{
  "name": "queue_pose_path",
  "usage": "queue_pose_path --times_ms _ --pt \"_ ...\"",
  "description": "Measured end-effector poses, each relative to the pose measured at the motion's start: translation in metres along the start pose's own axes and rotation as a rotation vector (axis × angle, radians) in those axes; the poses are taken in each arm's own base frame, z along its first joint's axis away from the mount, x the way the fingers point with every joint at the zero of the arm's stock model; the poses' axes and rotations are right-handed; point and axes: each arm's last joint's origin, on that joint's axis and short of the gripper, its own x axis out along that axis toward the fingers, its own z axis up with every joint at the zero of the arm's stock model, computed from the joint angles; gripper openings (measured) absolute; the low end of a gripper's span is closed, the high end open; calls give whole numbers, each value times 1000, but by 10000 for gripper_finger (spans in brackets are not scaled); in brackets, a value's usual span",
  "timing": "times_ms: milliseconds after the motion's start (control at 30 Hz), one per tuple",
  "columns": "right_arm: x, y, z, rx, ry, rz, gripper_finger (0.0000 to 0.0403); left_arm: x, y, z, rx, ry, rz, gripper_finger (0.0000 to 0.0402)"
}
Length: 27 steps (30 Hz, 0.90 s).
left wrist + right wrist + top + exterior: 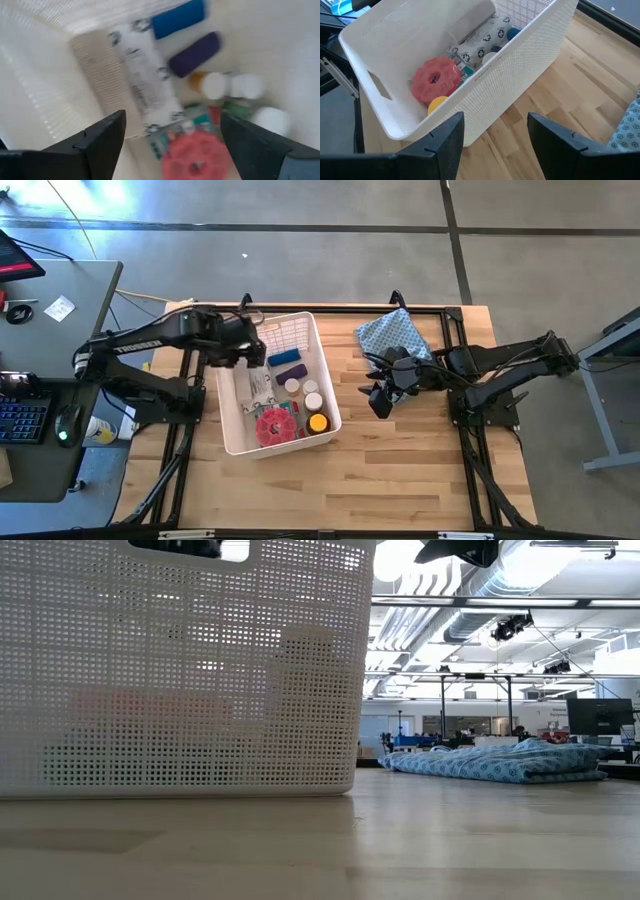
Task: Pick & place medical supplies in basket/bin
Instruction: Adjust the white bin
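White bin (180, 670) stands on counter (400, 470), holding packet (147, 85), red disc (272, 426), cylinders. Left claw (170, 140), fingers apart, hangs above it; right claw (495, 137), apart, empty, beside it.

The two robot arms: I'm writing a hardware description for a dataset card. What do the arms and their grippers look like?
Both arms are dark, near-black, jointed and slender, with black cables running along them. The left gripper and right gripper each have two broad, flat, dark fingers with angular edges. White lettering on the left arm is partly legible.
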Motion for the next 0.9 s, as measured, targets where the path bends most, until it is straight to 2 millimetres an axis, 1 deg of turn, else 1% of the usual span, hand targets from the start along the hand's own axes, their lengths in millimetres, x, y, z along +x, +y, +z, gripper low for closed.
queue_pose_path --times_ms 133,233,367,433,500,567,667,767,900 --pt "0 0 0 1 3 4 208 -33 -9 7 58 -61 -116 356" --pt "0 1 1 22 1 18 208 -62 -12 12 93 -120 -207 356" --pt "0 4 4 61 -34 52 208 -100 -14 10 170 -196 -323 355" --pt "0 5 6 57 -49 65 208 -115 -11 6 200 -201 -335 353" --pt "0 6 7 58 -66 66 208 -121 -3 0 196 -177 -293 345" --pt "0 4 9 79 -94 33 208 -122 5 -6 168 -136 -228 334" --pt "9 -3 10 114 -101 -61 208 -123 4 -12 158 -138 -254 317" --pt "28 -11 4 119 -14 -152 208 -128 3 -15 147 -143 -314 301" --pt "59 -11 -8 35 157 -165 208 -130 -5 -18 181 -150 -383 281"
